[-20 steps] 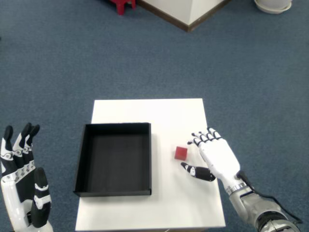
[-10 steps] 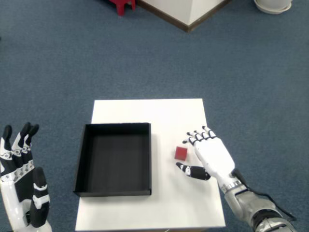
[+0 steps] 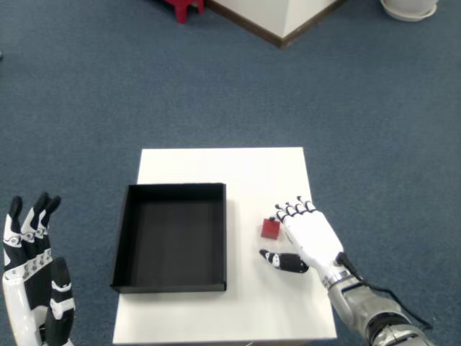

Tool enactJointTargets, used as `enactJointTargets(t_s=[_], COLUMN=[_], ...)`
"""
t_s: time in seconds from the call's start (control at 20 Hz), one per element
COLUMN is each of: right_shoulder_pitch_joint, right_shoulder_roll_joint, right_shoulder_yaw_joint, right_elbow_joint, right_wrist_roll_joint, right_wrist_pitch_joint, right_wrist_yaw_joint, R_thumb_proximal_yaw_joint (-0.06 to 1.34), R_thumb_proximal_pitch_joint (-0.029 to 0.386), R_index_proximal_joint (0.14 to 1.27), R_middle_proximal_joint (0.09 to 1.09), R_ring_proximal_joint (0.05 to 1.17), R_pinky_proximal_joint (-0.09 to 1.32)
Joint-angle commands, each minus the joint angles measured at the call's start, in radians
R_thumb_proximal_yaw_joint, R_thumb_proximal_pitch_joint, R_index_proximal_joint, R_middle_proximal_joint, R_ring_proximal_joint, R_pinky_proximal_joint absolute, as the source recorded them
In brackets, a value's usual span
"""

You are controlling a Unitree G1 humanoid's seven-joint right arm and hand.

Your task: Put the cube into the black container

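Observation:
A small red cube lies on the white table, to the right of the black container. My right hand rests just right of the cube, its fingers spread and its fingertips touching the cube's upper right side. The thumb points left below the cube, apart from it. The hand is open and holds nothing. The container is a shallow square tray with nothing inside.
My left hand hangs open off the table's left side, over blue carpet. A wooden-edged white wall corner and a red stool leg stand at the far top.
My right hand has slid left and a little toward me, closing the gap until its fingertips reach the cube. The cube has not moved.

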Motion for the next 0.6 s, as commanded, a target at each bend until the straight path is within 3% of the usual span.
enactJointTargets(t_s=[0.05, 0.6], right_shoulder_pitch_joint=[-0.051, -0.065], right_shoulder_roll_joint=[-0.008, 0.002], right_shoulder_yaw_joint=[-0.014, -0.019], right_elbow_joint=[-0.024, -0.037], right_wrist_roll_joint=[0.037, 0.041], right_wrist_pitch_joint=[0.032, 0.076], right_wrist_yaw_joint=[0.000, 0.060], R_thumb_proximal_yaw_joint=[0.61, 0.59], R_thumb_proximal_pitch_joint=[-0.002, 0.003], R_index_proximal_joint=[0.50, 0.48], R_middle_proximal_joint=[0.25, 0.24], R_ring_proximal_joint=[0.26, 0.26], R_pinky_proximal_joint=[0.08, 0.08])
